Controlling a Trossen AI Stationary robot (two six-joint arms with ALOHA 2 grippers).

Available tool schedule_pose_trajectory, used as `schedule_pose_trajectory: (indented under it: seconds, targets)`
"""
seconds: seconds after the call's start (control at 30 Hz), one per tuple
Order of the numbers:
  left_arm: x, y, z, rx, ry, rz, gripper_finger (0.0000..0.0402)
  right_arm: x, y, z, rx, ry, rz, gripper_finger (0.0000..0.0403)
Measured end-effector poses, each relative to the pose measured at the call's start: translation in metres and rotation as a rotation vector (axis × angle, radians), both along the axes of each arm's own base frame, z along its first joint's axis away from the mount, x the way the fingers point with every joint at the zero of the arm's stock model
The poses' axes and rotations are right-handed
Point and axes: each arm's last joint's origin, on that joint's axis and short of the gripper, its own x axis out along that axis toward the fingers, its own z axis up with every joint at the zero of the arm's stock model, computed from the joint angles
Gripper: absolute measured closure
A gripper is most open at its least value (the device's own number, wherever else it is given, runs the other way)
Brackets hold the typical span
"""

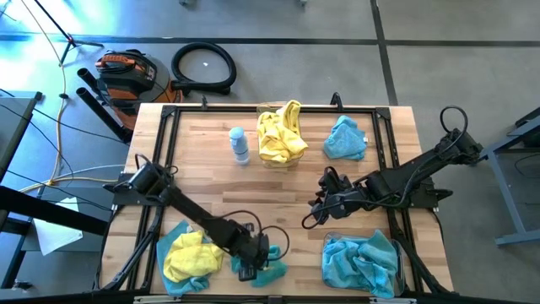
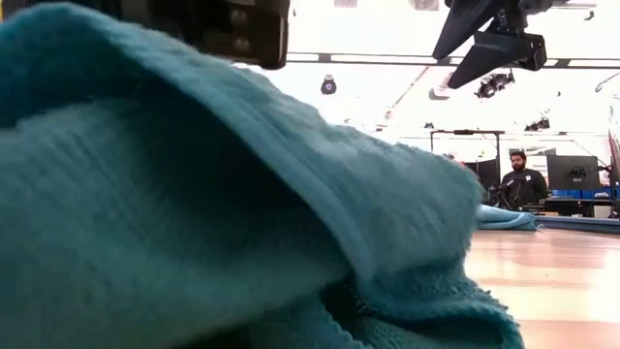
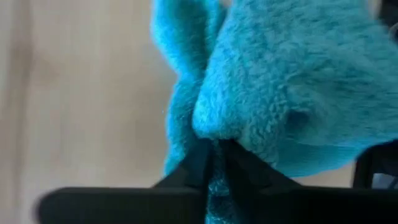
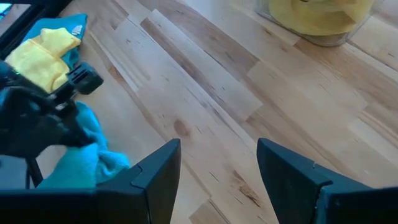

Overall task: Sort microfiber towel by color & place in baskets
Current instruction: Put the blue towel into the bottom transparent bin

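Note:
A teal towel (image 1: 268,272) lies bunched near the table's front edge, and my left gripper (image 1: 253,260) is shut on it from above. Left of it, a yellow towel (image 1: 190,256) lies on another teal towel (image 1: 175,232). A clear basket (image 1: 283,160) at the far middle holds yellow towels (image 1: 281,133). A second clear basket (image 1: 400,272) at the near right holds teal towels (image 1: 359,262). One more teal towel (image 1: 346,139) lies at the far right. My right gripper (image 4: 217,168) hangs open above the table's middle right, touching nothing. My left gripper pinches a raised fold of the teal towel (image 3: 214,186) between its two fingers (image 3: 198,163). The fingers slant steeply down from above. The rest of the towel lies bunched on the table around the fingers; how many layers are caught cannot be seen.
A small white-and-blue bottle (image 1: 240,145) stands left of the yellow basket. Bare wood lies across the table's middle (image 4: 205,93). A person (image 2: 523,179) sits in the room far behind the table.

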Motion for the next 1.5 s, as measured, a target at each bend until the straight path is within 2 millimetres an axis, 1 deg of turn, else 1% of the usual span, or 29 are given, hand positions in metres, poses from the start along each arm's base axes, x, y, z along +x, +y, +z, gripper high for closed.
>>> schedule_pose_trajectory:
  seconds: [0.03,0.1,0.2,0.27,0.37,0.5,0.57,0.63,0.73,0.8,0.87,1.03,1.17,1.3,1.37,1.5]
  targets:
    - [-0.001,0.002,0.001,0.008,0.013,0.004,0.0385,0.000,0.000,0.000,0.002,-0.005,0.000,0.0195]
    - [-0.004,0.007,0.005,0.025,0.036,0.024,0.0394,0.001,0.001,0.000,0.013,-0.005,0.008,0.0195]
    - [-0.012,0.015,0.024,0.063,0.043,0.044,0.0399,0.001,0.004,0.001,0.031,-0.009,0.033,0.0195]
    - [-0.018,0.022,0.043,0.092,0.016,0.060,0.0400,0.002,0.008,0.003,0.027,-0.035,0.064,0.0195]
    - [-0.028,0.033,0.078,0.132,-0.080,0.078,0.0401,0.005,0.016,0.009,-0.011,-0.124,0.123,0.0195]
    - [-0.042,0.051,0.126,0.152,-0.258,0.125,0.0401,0.012,0.025,0.021,-0.113,-0.272,0.193,0.0195]
    - [-0.048,0.061,0.147,0.154,-0.340,0.155,0.0401,0.017,0.028,0.028,-0.181,-0.349,0.231,0.0195]
    - [-0.053,0.070,0.163,0.149,-0.418,0.178,0.0401,0.024,0.031,0.034,-0.257,-0.428,0.276,0.0195]
    - [-0.054,0.079,0.182,0.135,-0.523,0.186,0.0401,0.039,0.035,0.040,-0.384,-0.545,0.338,0.0195]
    - [-0.052,0.082,0.190,0.124,-0.583,0.179,0.0401,0.049,0.036,0.040,-0.468,-0.595,0.364,0.0195]
    - [-0.049,0.084,0.195,0.114,-0.637,0.161,0.0401,0.059,0.035,0.039,-0.530,-0.593,0.379,0.0195]
    - [-0.046,0.087,0.206,0.125,-0.696,0.136,0.0401,0.077,0.029,0.035,-0.552,-0.534,0.369,0.0195]
    - [-0.045,0.092,0.217,0.161,-0.728,0.134,0.0401,0.083,0.028,0.033,-0.508,-0.530,0.429,0.0195]
    - [-0.043,0.096,0.227,0.186,-0.761,0.125,0.0401,0.085,0.028,0.028,-0.457,-0.520,0.434,0.0195]
    - [-0.043,0.099,0.228,0.198,-0.758,0.126,0.0401,0.085,0.029,0.028,-0.432,-0.524,0.439,0.0195]
    - [-0.045,0.104,0.226,0.209,-0.689,0.137,0.0401,0.083,0.028,0.032,-0.429,-0.537,0.455,0.0195]
